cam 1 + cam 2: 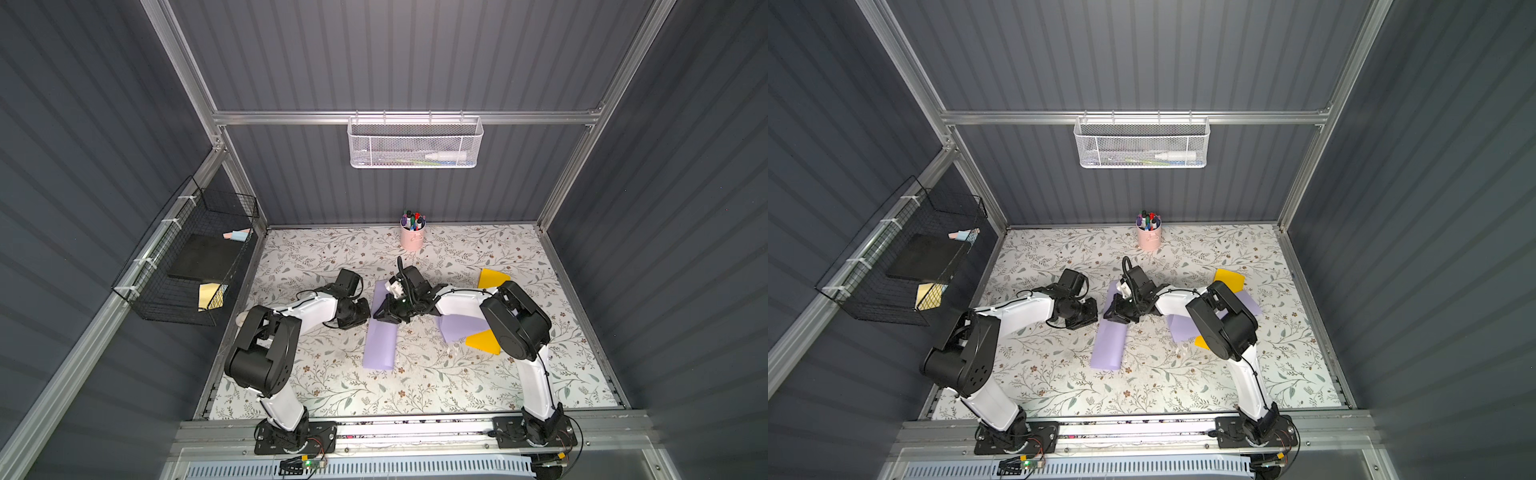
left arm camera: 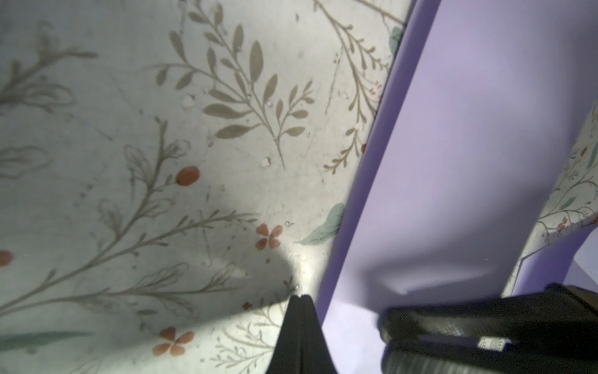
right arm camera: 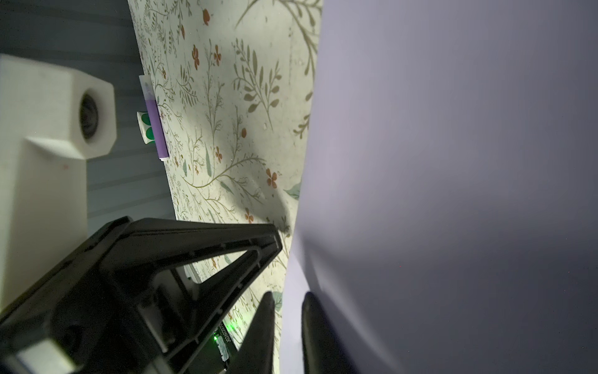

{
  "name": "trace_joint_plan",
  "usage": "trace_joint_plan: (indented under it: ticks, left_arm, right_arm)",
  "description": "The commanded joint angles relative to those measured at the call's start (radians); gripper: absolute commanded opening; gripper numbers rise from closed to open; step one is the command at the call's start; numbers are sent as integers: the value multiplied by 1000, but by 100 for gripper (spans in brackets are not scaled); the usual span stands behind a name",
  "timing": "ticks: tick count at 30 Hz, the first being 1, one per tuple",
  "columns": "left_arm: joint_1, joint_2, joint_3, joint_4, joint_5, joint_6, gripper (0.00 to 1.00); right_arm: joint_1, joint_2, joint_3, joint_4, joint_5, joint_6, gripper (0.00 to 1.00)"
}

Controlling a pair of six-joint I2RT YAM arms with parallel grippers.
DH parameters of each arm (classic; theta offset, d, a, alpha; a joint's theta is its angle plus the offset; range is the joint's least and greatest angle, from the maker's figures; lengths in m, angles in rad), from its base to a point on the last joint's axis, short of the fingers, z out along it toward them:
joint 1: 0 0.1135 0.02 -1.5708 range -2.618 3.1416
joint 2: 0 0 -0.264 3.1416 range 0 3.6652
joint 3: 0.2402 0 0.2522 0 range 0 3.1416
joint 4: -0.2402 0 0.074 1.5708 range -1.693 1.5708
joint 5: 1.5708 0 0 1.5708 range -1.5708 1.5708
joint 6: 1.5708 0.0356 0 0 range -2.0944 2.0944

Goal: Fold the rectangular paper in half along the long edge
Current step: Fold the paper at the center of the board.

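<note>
The lilac rectangular paper point(image 1: 380, 345) point(image 1: 1108, 349) lies as a long narrow doubled strip mid-table, running from near to far. My left gripper point(image 1: 368, 313) point(image 2: 301, 296) is shut and empty, its tip on the mat right beside the strip's left edge point(image 2: 356, 194). From the right, my right gripper point(image 1: 377, 316) point(image 3: 288, 296) reaches over the strip's far half. Its fingers point(image 2: 485, 323) stand a narrow gap apart, low over the paper point(image 3: 453, 162) near that same edge. No fold of paper shows clamped between them.
A second lilac sheet point(image 1: 459, 328) and yellow sheets point(image 1: 484, 343) point(image 1: 492, 277) lie under and behind the right arm. A pink cup of markers point(image 1: 412, 237) stands at the back. A black wire basket point(image 1: 187, 266) hangs on the left wall, a white mesh basket point(image 1: 415, 143) on the rear rail.
</note>
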Motion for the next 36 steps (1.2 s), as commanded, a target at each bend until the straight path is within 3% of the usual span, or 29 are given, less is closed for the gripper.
trace_joint_plan:
  ticks: [1,13,36]
  left_arm:
    - [-1,-43,-7,-9,29,21,4]
    - [-1,-23,-31,58,116,4,4]
    - [-1,50,-52,52,115,9,2]
  right_arm:
    - [0,20,-12,2,-9,11,19]
    - [0,27,-9,-3,-6,8,19]
    - [0,30,-6,-1,-10,12,19]
